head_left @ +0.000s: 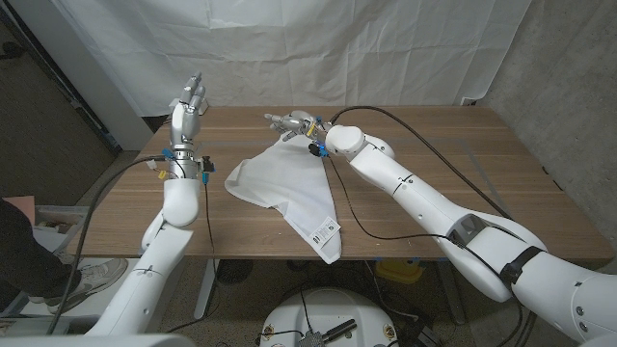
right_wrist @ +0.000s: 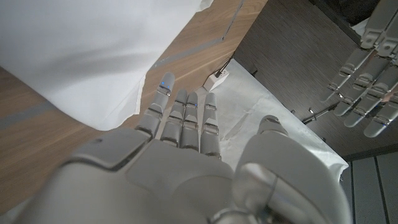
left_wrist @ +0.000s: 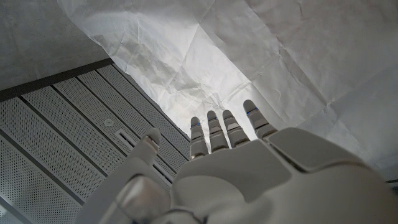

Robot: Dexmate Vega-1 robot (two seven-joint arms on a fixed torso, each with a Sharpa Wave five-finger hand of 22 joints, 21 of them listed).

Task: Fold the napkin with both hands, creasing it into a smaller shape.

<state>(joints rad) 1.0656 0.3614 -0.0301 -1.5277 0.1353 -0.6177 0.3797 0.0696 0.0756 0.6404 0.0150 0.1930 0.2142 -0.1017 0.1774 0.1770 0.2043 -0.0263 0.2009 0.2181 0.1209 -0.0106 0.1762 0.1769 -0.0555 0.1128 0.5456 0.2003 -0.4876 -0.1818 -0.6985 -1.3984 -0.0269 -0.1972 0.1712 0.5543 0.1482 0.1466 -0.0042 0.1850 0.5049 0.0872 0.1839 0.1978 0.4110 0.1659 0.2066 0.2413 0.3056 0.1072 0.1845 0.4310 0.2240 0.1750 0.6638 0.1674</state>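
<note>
The napkin (head_left: 289,188) is seen lying crumpled on the wooden table (head_left: 434,154), spread from its far corner near the table's middle down to the near edge, where a corner with a small printed label is draped just over the rim. The right hand (head_left: 292,122) is stretched out well above the far side, fingers straight and apart, nothing gripped; its fingertips are held above the napkin's far corner, and no cloth is touched. In the right wrist view that same hand (right_wrist: 186,143) is shown with fingers extended toward the white cloth (right_wrist: 81,56), the left hand's fingers (right_wrist: 367,74) visible beyond. The left hand (head_left: 189,104) is held upright well above the table's left part, fingers spread and empty, confirmed in the left wrist view (left_wrist: 236,162) against a white backdrop sheet (left_wrist: 249,56). A black cable (head_left: 405,125) is looped over the right forearm and across the table right of the napkin. Bare wood is left open on both sides of the cloth. A person's dark clothing and shoe (head_left: 92,277) are seen at the left edge, beside the table.
</note>
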